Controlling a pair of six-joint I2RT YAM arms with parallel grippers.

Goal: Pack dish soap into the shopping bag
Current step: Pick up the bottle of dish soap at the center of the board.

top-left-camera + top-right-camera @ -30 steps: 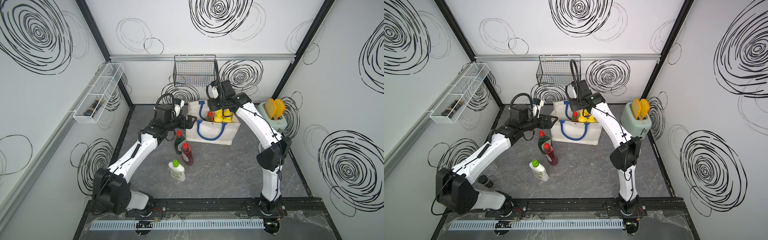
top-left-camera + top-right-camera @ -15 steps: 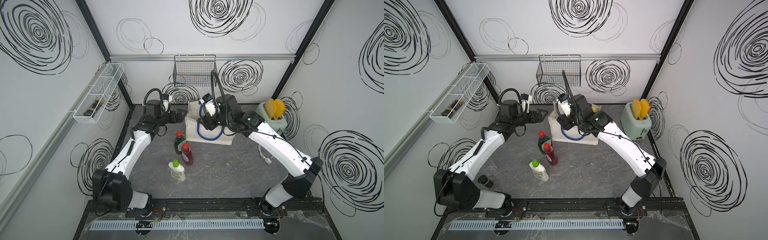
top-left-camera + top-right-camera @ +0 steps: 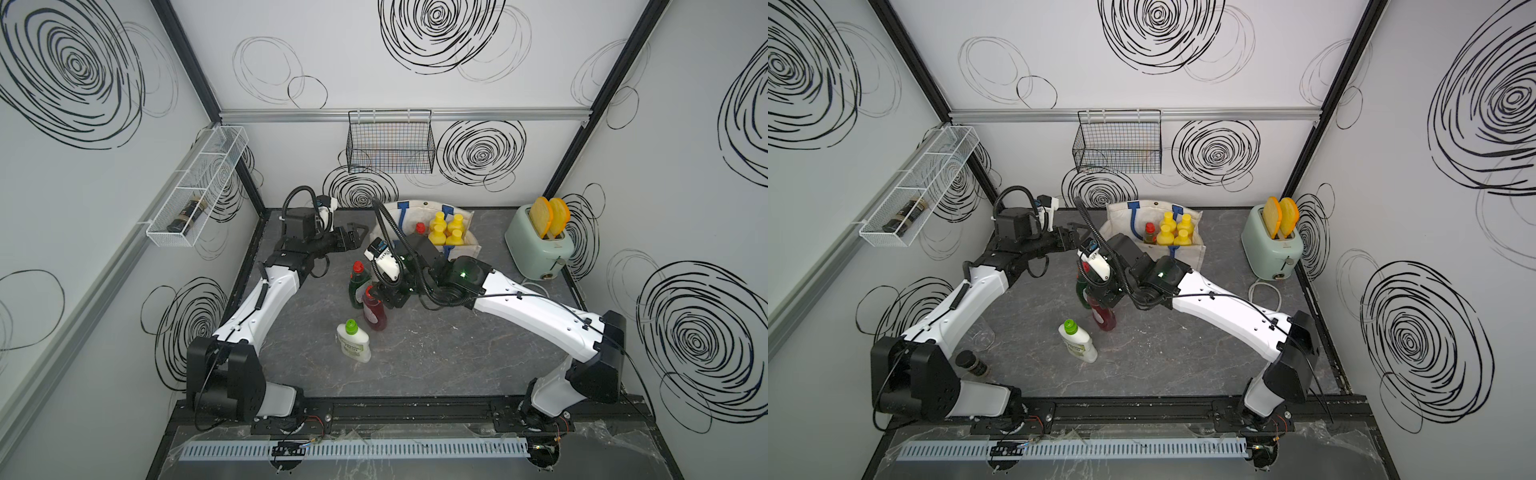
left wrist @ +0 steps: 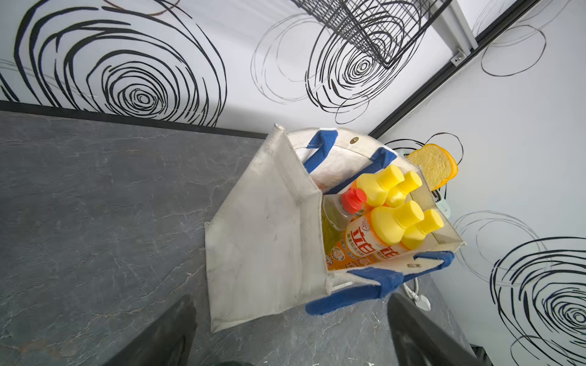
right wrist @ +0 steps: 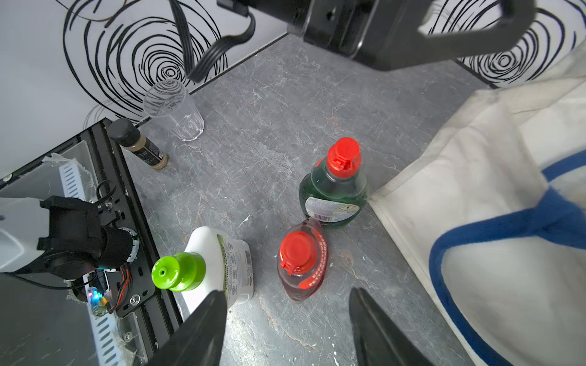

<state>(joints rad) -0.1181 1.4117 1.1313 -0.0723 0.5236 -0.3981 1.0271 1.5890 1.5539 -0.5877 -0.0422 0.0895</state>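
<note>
The off-white shopping bag (image 3: 467, 247) (image 3: 1187, 259) (image 4: 263, 240) (image 5: 475, 190) stands at the back. It holds several orange dish soap bottles with yellow caps (image 3: 446, 230) (image 3: 1173, 230) (image 4: 393, 218) and a red-capped one (image 3: 420, 227) (image 4: 352, 199). On the table stand a dark green bottle (image 3: 357, 284) (image 5: 333, 190), a red bottle (image 3: 374, 313) (image 3: 1105, 318) (image 5: 301, 266) and a white, green-capped bottle (image 3: 353, 343) (image 3: 1077, 343) (image 5: 218, 263). My right gripper (image 3: 386, 299) (image 5: 287, 293) hangs open just above the red bottle, holding nothing. My left gripper (image 3: 359, 232) (image 4: 290, 298) is open, left of the bag.
A mint toaster (image 3: 540, 245) with bread stands at the back right, its cord (image 3: 1264, 291) on the table. A black wire basket (image 3: 390, 145) hangs on the back wall, a white wire shelf (image 3: 195, 195) on the left wall. A glass (image 5: 172, 109) and a spice jar (image 5: 139, 144) stand front left.
My right arm has swung out from above the bag, forward and down to the red bottle. My left gripper has shifted slightly beside the bag.
</note>
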